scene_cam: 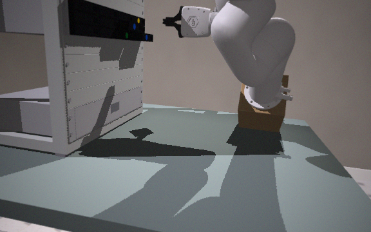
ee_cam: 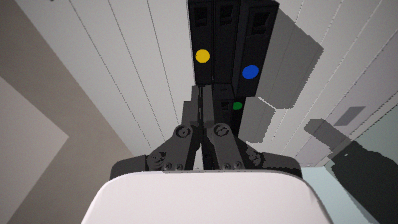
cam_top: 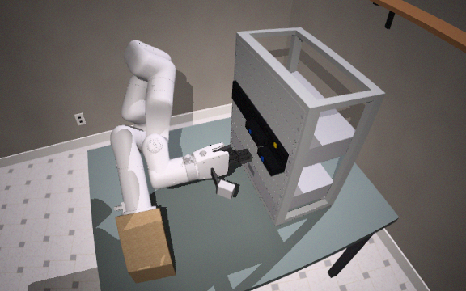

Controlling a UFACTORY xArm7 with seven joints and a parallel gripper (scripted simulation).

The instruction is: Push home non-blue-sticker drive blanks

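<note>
The grey rack stands on the table with the black storage chassis across its front. In the wrist view I see a yellow sticker, a blue sticker and a green sticker on its blanks. The exterior view also shows a lower blue-sticker blank that stands clearly out of the front. My gripper is shut and empty. It hangs a short way in front of the chassis, apart from it, with its fingertips below the yellow sticker and left of the green one.
The arm's base sits on a brown box at the table's near left. A white box lies on the rack's lower shelf. A wooden wall shelf hangs at the top right. The table edge runs close behind the rack.
</note>
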